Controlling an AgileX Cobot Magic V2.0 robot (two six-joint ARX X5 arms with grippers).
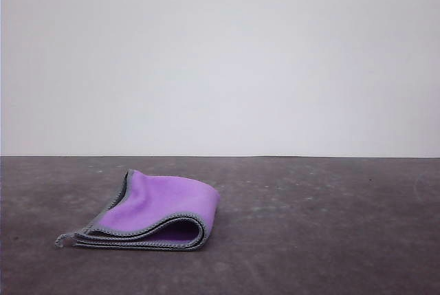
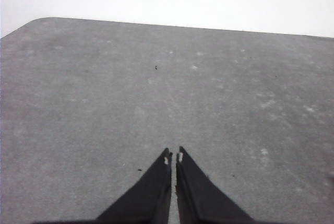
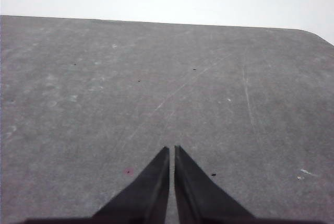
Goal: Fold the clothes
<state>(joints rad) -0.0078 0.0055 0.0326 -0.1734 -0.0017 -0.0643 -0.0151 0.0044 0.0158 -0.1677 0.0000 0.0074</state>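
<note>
The clothes (image 1: 159, 209) are one small purple cloth with a grey stitched edge, lying folded over on the dark grey table (image 1: 330, 226), left of centre in the front view. Its rounded fold faces right and its layered edges face the camera. My left gripper (image 2: 174, 156) hangs shut over bare table, its black fingertips together with nothing between them. My right gripper (image 3: 171, 151) is likewise shut over bare table, holding nothing. Neither wrist view has the cloth in it.
The table's far edge (image 1: 275, 157) meets a plain white wall. The left wrist view has a rounded table corner (image 2: 36, 21), and the right wrist view has the opposite rounded corner (image 3: 313, 32).
</note>
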